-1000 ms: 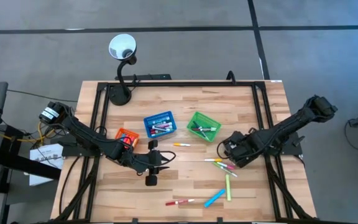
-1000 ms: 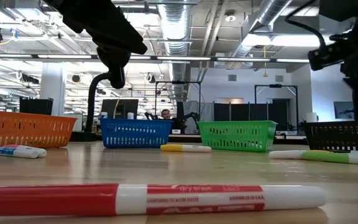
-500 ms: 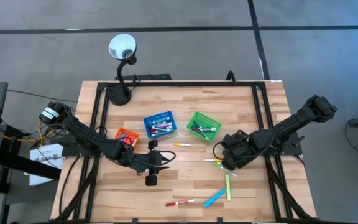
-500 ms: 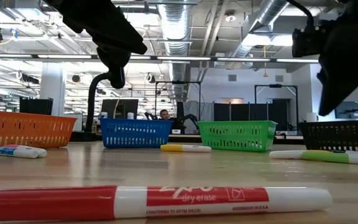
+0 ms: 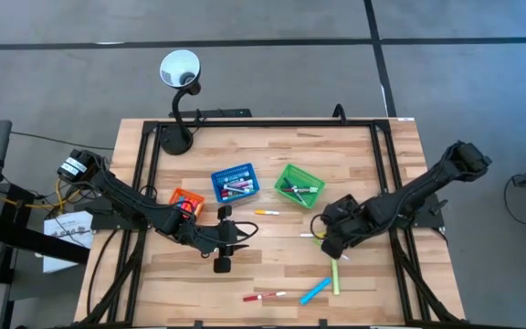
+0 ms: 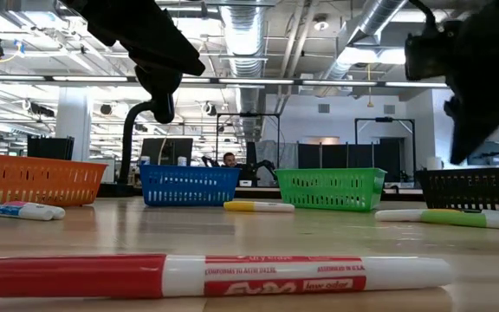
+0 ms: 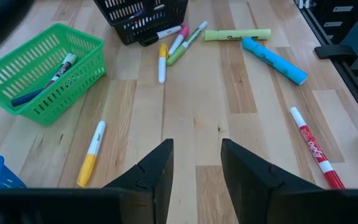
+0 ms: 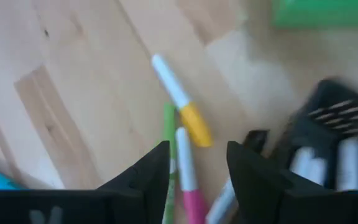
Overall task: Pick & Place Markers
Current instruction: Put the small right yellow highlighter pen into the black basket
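Shifted further left: right gripper [image 5: 322, 247], fingers parted and empty, over markers [image 8: 185, 134] clustered beside black basket [image 8: 328, 134]; left gripper [image 7: 196, 168] open, empty, parked mid-table near orange basket [image 5: 186, 199].

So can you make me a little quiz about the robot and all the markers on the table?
1. True or false: the green basket has markers inside it.
2. Which loose marker lies closest to the low camera? A) red and white B) all blue C) all green
3. Fill in: the right gripper hangs, fingers apart, over a marker with a ______ cap.

Key
1. True. The left wrist view shows markers lying in it.
2. A. The red and white marker fills the bottom of the low view.
3. Yellow. The yellow-capped marker lies just ahead of its fingers, beside a pink marker and the black basket.
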`<state>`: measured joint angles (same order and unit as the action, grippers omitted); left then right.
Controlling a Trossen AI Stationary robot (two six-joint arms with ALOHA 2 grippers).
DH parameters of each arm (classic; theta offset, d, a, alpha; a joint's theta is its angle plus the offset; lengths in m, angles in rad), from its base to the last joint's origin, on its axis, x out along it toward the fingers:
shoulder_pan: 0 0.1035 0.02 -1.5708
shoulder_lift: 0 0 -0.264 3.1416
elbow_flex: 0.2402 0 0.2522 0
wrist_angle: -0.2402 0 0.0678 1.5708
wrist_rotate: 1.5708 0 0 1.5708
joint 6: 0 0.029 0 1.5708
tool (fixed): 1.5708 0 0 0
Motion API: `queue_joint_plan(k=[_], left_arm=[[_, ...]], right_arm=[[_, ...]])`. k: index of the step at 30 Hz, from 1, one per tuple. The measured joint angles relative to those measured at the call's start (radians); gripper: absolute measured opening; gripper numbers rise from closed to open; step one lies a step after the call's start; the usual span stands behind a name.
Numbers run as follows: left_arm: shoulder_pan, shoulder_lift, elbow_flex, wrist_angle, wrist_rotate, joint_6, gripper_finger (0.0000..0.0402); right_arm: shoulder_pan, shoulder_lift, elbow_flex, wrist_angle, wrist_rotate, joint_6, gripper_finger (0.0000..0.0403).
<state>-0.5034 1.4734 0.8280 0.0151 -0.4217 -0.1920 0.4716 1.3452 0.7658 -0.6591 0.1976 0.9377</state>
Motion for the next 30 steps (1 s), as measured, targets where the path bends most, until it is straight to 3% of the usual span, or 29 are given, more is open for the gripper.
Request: queue_joint_plan(k=[4, 8, 17, 24, 30], left_arm=[[0.0, 0.0, 0.0, 0.0, 0.0, 0.0, 0.0131], [0.0, 0.0, 0.0, 0.0, 0.0, 0.0, 0.0131], [0.001, 0.0, 0.0, 0.001, 0.0, 0.0, 0.0131], [0.001, 0.0, 0.0, 0.0, 0.0, 0.0, 0.0131], [0.001, 0.0, 0.0, 0.0, 0.0, 0.0, 0.0131]], right_arm=[[0.032, 0.074, 0.0, 0.058, -0.019, -0.007, 0.0133], [0.015, 0.156, 0.013, 0.127, -0.011, -0.122, 0.0131], [-0.106, 0.324, 0.158, 0.105, 0.008, -0.424, 0.0164], [-0.146, 0.447, 0.199, 0.073, -0.068, -0.529, 0.0179], [-0.165, 0.472, 0.207, 0.056, -0.084, -0.554, 0.0134]])
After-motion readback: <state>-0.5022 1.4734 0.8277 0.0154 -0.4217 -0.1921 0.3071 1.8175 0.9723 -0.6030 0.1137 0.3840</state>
